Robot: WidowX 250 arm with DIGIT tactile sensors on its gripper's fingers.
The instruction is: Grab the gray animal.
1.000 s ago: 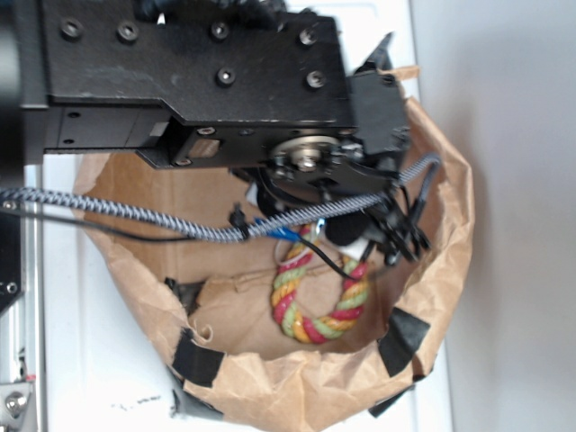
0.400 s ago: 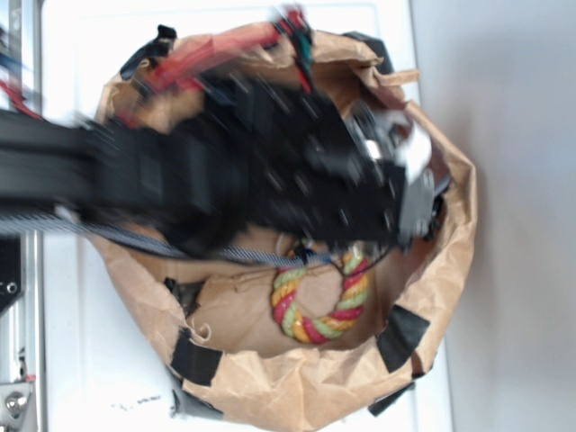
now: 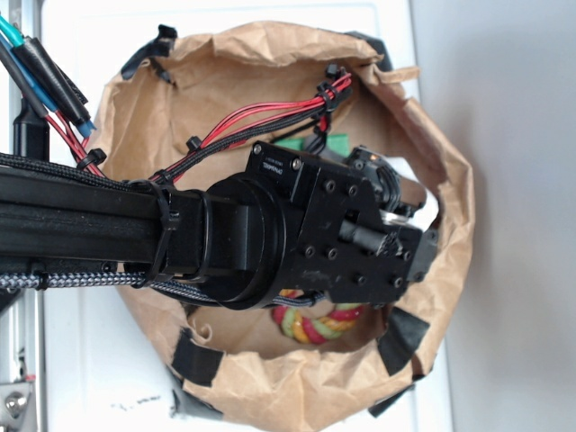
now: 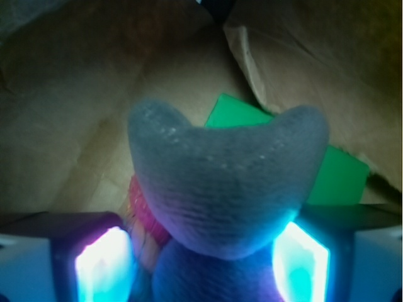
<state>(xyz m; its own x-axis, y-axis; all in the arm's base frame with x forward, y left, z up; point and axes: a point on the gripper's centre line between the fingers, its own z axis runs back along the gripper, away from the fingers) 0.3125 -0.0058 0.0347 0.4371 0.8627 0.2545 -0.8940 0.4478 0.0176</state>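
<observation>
Wrist view, my gripper (image 4: 201, 264) open around the gray animal (image 4: 228, 182) between both lit fingers (image 4: 104, 264), green block (image 4: 343, 179) behind, rope (image 3: 315, 322) below, inside the paper bag (image 3: 450, 189).

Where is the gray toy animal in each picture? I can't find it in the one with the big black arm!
Exterior: the gray animal is not visible; the black arm covers the middle of the paper bag.
Wrist: the gray animal fills the middle, between the glowing fingers.
Shared landmark: the green block, peeking above the arm and lying behind the animal.
</observation>
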